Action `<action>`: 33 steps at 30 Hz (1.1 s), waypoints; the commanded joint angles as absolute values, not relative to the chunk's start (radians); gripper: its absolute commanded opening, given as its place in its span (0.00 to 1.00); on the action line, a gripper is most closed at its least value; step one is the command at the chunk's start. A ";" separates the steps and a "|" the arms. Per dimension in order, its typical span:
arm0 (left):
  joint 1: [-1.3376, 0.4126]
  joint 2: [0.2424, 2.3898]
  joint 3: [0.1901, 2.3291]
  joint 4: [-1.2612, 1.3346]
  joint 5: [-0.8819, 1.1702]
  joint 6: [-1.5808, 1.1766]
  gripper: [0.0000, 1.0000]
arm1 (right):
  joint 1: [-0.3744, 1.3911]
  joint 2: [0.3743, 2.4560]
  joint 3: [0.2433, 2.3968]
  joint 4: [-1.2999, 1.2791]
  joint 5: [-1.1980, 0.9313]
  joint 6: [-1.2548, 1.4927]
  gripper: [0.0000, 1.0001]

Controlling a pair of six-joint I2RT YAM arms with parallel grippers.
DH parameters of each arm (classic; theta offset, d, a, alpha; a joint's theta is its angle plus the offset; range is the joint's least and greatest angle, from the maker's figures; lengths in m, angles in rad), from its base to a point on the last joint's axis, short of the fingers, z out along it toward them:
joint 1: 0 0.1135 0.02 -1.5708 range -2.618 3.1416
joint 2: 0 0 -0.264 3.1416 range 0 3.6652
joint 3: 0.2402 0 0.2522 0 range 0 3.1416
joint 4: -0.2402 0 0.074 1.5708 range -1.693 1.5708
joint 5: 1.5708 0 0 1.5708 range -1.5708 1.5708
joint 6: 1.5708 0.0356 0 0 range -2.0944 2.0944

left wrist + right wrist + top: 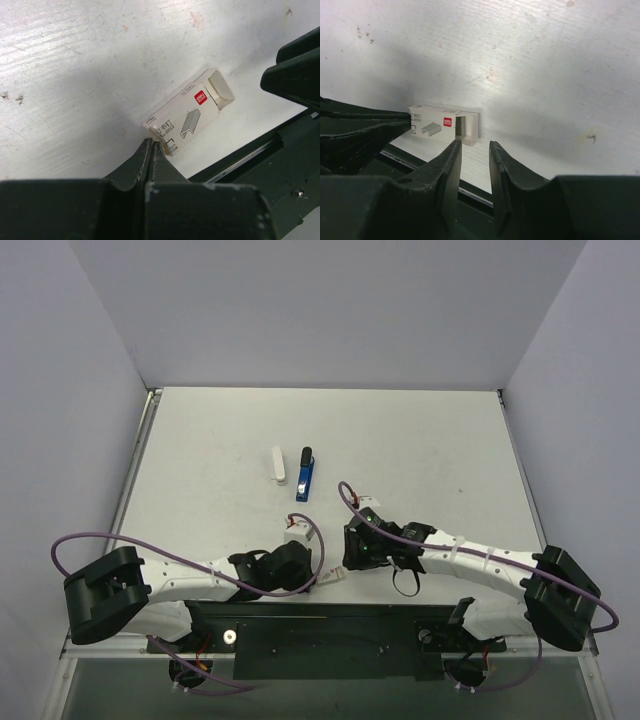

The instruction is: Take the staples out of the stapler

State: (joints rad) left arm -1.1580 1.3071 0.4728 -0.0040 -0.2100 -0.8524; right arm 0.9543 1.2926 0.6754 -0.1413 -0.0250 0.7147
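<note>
Blue stapler (304,478) lies just beside what may be the staples (279,465); I judge unloading done. Left tool (151,144) closed, right tool (473,146) parted, both empty. Next: park arms.

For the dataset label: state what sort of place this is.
Likely a robot lab test cell: plain pale grey walls enclose a white tabletop, a white left arm and right arm are bolted at its near edge, and a small slim blue stapler lies on it.

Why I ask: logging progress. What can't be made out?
Top view: slim blue stapler, too small to tell whether loaded.
Top view: pale white staple stick beside it, detail too small.
Left wrist: white cardboard box's near corner, partly behind shut left jaws.
</note>
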 commanded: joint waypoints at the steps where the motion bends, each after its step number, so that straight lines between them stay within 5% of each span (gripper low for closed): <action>1: -1.163 1.264 0.468 0.002 -0.229 -0.841 0.00 | 0.924 1.238 0.629 -0.183 -0.017 0.736 0.23; 6: -1.163 1.272 0.466 0.002 -0.219 -0.850 0.00 | 0.899 1.229 0.580 -0.161 -0.041 0.761 0.00; 33: -1.164 1.318 0.451 0.037 -0.207 -0.868 0.00 | 0.877 1.376 0.506 0.127 -0.198 0.815 0.00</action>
